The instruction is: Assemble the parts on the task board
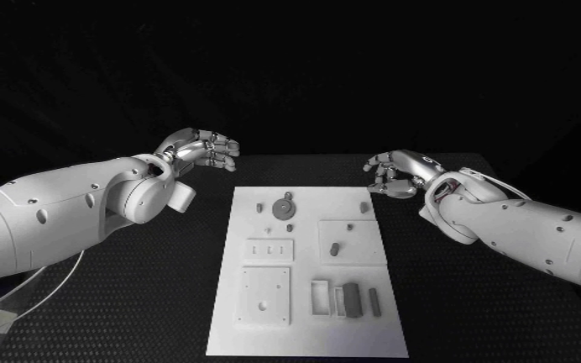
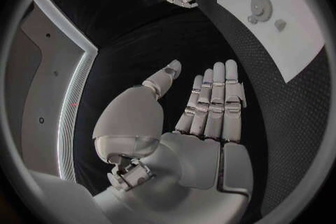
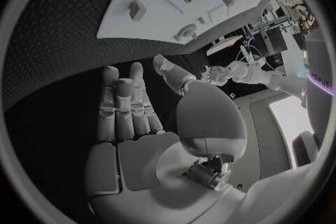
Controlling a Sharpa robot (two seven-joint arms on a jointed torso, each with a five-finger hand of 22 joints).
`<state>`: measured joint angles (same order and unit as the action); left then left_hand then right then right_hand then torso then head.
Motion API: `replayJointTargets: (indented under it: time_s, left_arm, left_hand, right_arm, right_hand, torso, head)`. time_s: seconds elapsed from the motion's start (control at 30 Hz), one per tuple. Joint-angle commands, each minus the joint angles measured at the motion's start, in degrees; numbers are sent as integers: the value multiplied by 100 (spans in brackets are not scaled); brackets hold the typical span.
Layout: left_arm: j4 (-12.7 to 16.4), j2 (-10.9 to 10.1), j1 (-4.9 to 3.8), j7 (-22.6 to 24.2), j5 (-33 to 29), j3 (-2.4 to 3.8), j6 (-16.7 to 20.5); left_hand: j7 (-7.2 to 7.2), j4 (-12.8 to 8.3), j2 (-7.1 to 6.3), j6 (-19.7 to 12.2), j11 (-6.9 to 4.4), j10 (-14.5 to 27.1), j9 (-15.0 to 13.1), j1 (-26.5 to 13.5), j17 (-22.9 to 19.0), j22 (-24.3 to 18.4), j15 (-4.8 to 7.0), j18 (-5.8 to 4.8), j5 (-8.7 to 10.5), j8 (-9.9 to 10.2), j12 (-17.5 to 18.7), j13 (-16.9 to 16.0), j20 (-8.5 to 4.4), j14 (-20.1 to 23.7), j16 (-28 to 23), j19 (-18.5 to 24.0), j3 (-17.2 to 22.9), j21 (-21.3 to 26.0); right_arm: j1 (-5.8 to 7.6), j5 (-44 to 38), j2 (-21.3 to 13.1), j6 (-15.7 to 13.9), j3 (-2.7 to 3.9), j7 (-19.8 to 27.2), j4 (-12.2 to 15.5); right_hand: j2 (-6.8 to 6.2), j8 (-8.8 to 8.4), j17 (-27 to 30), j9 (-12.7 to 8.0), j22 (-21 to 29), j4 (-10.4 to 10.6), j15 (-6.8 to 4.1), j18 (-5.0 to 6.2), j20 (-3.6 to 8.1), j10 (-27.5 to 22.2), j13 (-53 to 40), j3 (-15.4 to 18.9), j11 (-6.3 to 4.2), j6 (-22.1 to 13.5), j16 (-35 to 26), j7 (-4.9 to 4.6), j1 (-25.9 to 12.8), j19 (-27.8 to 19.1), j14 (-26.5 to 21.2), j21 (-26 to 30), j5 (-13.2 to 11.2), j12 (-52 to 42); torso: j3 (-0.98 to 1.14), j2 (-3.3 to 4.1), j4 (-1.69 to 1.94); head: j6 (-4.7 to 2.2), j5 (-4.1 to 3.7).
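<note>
Head view: you see the white task board (image 1: pixel 309 270) lying mid-table (image 1: pixel 109 313), carrying grey parts: a gear (image 1: pixel 284 207), small pegs, and bars (image 1: pixel 353 298) in a tray near its front edge. The left hand (image 1: pixel 203 150) and right hand (image 1: pixel 396 174) hover off the board's far corners, holding nothing.

Left wrist view: your left hand (image 2: pixel 206 117) has its fingers extended and apart, empty, above the black table (image 2: pixel 140 45); the gear (image 2: pixel 259 9) sits on the board beyond.

Right wrist view: your right hand (image 3: pixel 140 117) is likewise spread and empty, near the board (image 3: pixel 175 17).

Small grey parts (image 1: pixel 353 297) lie on white task board (image 1: pixel 309 329).
</note>
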<state>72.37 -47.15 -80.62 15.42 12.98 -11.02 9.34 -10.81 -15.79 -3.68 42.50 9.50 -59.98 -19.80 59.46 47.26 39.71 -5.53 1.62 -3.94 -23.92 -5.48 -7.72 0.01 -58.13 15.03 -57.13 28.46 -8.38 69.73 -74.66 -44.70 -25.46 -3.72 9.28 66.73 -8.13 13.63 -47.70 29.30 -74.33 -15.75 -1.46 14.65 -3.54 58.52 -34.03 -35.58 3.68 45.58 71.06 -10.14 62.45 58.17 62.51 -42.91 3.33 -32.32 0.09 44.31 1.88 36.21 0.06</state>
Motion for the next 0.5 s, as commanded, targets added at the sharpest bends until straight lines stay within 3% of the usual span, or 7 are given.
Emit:
replayJointTargets:
  time_s: [0.03, 0.13, 0.3, 0.4, 0.5]
  left_arm:
    - [-17, -5, -6, 82, 88, 5, -135]
    - [-53, 2, -6, 88, 100, 4, -142]
    - [-95, 17, -4, 72, 103, 3, -138]
    - [-116, 19, -3, 69, 140, -1, -137]
    - [-140, 24, -1, 69, 147, -9, -144]
  left_hand:
    - [-76, -28, -40, 15, 27, -20, 2, 47, 14, 12, -7, 103, 39, -2, 35, -6, -14, -46, -37, -15, 10, 35]
    - [-96, -28, -51, 12, 21, -37, 3, 49, 19, 15, -6, 103, 40, 4, 29, -11, -14, -52, -41, -18, 6, 37]
    - [-102, -29, -61, 8, 19, -42, 4, 49, 21, 17, -6, 102, 40, 8, 28, -13, -14, -53, -43, -18, 2, 39]
    - [-107, -24, -56, 7, 19, -44, 4, 45, 23, 18, -6, 102, 40, 10, 28, -14, -14, -55, -44, -21, 1, 39]
    - [-109, -22, -56, 7, 19, -45, 4, 43, 24, 19, -6, 102, 40, 11, 28, -14, -14, -56, -45, -23, 0, 39]
  right_arm:
    - [-50, -264, -14, 274, -38, 375, -153]
    - [-111, -311, -13, 369, -86, 423, -247]
    - [-227, -358, 63, 522, -141, 503, -464]
    - [-273, -358, 89, 546, -142, 528, -541]
    - [-310, -358, 104, 607, -142, 547, -589]
  right_hand:
    - [-66, 39, -4, 2, -35, -9, 1, 35, -8, -111, 361, 26, 120, 0, 1, -91, 19, -5, -29, 29, 6, 344]
    - [-93, 49, -2, 0, -41, -2, 12, 35, -8, -68, 458, 34, 128, 0, 4, -102, 31, 2, -29, 37, 7, 430]
    - [-143, 66, -2, -1, -49, -4, 5, 35, -9, -27, 538, 46, 119, 8, 12, -85, 52, 6, -30, 46, 8, 496]
    - [-145, 73, 0, -1, -51, -4, 4, 35, -13, -31, 574, 48, 119, 10, 7, -80, 60, -5, -46, 58, 8, 532]
    - [-156, 76, 2, -2, -54, -9, 4, 35, -17, -33, 596, 53, 118, 5, 3, -72, 65, -14, -57, 66, 7, 553]
  torso:
    - [33, -1, -28]
    - [36, -5, -39]
    - [38, 6, -20]
    - [34, 8, -13]
    - [36, 10, -7]
  head:
    - [21, -1]
    - [25, -3]
    - [63, -59]
    - [52, -113]
    - [72, -105]
